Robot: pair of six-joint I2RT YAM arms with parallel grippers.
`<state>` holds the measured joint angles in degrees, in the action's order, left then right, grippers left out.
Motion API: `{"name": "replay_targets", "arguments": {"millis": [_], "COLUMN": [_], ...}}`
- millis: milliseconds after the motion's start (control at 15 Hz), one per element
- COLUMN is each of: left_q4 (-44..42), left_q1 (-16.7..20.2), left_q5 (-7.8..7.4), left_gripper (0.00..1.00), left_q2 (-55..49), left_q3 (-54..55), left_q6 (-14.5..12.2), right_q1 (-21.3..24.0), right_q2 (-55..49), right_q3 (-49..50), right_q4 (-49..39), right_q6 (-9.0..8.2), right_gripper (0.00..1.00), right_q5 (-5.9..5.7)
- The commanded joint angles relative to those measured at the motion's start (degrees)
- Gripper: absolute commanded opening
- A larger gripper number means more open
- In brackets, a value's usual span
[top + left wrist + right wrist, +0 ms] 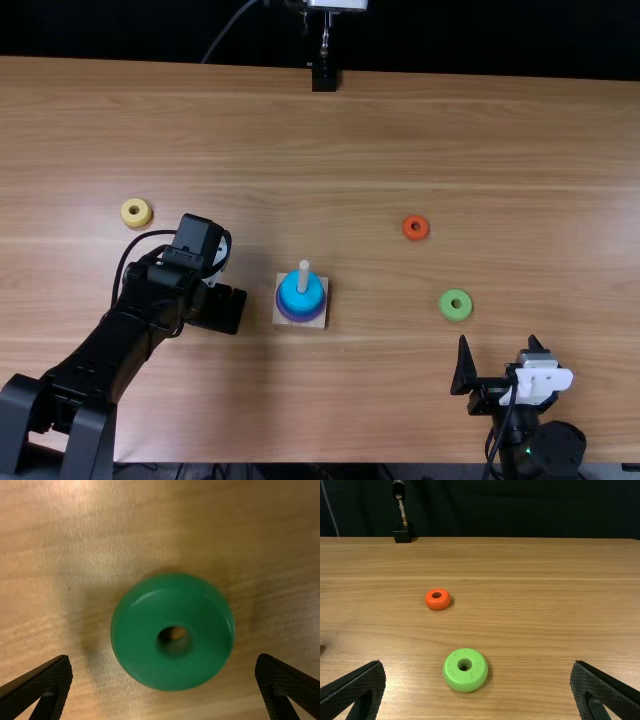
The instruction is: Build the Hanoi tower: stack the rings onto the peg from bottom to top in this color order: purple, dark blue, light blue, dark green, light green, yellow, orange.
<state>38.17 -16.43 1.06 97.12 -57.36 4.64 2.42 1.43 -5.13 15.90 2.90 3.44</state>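
Top view: centre peg (pixel 303 275) stacked to light blue ring (pixel 298 300); unstacked: yellow ring (pixel 128 219) left, orange ring (pixel 408 233) and light green ring (pixel 447 311) right, dark green ring (pixel 137 635) under spread left tool (pixel 164 658), right tool (pixel 477 663) likewise spread.

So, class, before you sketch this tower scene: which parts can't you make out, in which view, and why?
Lower part of the peg: top view, covered by the light blue ring.
Any dark blue ring between that and the purple ring: top view, the light blue one covers too much to tell.
Small dark thing: right wrist view, cut off by the left edge.
Base of the left arm: top view, cut off by the bottom edge.
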Motion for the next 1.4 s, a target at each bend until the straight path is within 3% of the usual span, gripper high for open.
{"name": "replay_targets", "arguments": {"millis": [0,600,800,1000,1067,1333], "left_q4": [-0.1,-0.1,-0.1,0.0,0.0,0.9], "left_q1": [-0.1,-0.1,-0.1,0.1,0.1,-0.2], "left_q5": [-0.74,-0.74,-0.53,0.10,0.10,0.21], "left_gripper": [1.00,1.00,0.45,0.04,0.00,0.00], "left_q2": [1.0,4.6,4.6,4.5,4.4,3.8], "left_q3": [-2.4,-4.3,-4.2,-4.2,-4.2,-7.1], "left_q6": [-0.7,-0.8,-1.1,-0.6,-0.5,-0.5], "right_q1": [0.8,0.8,0.8,0.8,0.8,0.8], "right_q2": [-1.4,-1.4,-1.4,-1.4,-1.4,-1.4], "right_q3": [4.0,3.9,3.9,4.0,3.9,4.0], "right_q4": [2.4,2.4,2.4,2.4,2.4,2.4], "right_q6": [0.16,0.16,0.16,0.16,0.16,0.16], "right_gripper": [1.00,1.00,1.00,1.00,1.00,1.00], "right_q5": [0.25,0.25,0.25,0.35,0.35,0.25]}}
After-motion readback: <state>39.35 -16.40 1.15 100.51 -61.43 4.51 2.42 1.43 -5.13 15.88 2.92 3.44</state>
